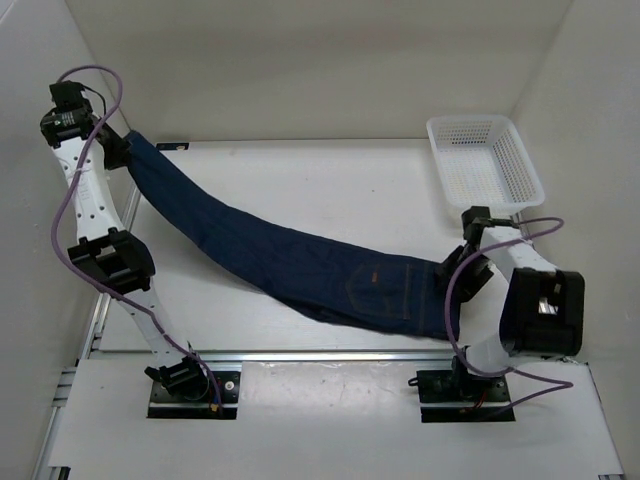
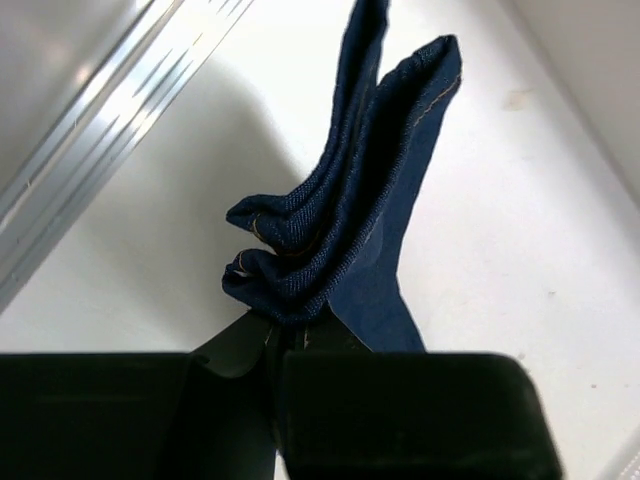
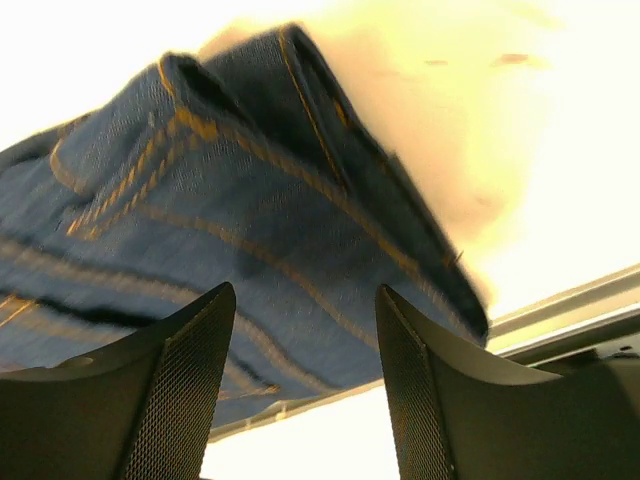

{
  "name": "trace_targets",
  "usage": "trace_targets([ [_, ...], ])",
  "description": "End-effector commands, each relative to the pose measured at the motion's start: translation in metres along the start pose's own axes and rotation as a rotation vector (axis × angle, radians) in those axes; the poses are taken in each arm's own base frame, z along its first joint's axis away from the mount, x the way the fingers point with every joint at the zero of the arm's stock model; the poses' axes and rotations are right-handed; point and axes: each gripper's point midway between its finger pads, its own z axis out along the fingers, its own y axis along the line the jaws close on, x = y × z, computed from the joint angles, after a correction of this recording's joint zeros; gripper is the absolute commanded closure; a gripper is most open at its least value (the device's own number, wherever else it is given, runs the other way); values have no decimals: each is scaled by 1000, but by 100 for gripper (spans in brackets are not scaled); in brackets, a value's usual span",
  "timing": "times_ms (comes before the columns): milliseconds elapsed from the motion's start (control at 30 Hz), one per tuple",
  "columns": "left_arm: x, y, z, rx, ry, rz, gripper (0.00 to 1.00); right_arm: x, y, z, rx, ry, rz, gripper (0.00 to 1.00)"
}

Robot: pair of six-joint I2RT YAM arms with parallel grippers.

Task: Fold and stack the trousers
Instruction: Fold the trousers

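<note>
The dark navy jeans (image 1: 300, 260) stretch in a long band from the far left corner down to the near right of the table. Tan stitching and a back pocket show near the waist end (image 1: 385, 290). My left gripper (image 1: 122, 150) is shut on the bunched leg end and holds it up; in the left wrist view the folded cloth (image 2: 345, 210) sticks out of the closed gripper (image 2: 285, 335). My right gripper (image 1: 455, 280) is at the waist end. In the right wrist view it (image 3: 305, 295) is open, with the waist cloth (image 3: 250, 210) just beyond the fingertips.
A white mesh basket (image 1: 485, 160) stands at the far right. An aluminium rail (image 1: 300, 357) runs along the table's near edge and shows in the right wrist view (image 3: 560, 310). White walls enclose the table on the left, back and right.
</note>
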Motion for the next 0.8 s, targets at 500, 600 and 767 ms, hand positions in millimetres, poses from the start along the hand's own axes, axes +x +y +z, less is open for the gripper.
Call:
trace_targets([
  [500,-10,-38,-73,213,-103,147,90,48,188,8,-71,-53,-404,37],
  [600,12,-37,-74,213,-69,168,90,38,190,-28,-122,-132,-433,35],
  [767,52,-30,-75,195,-10,188,90,32,182,-87,-223,-234,-496,32],
])
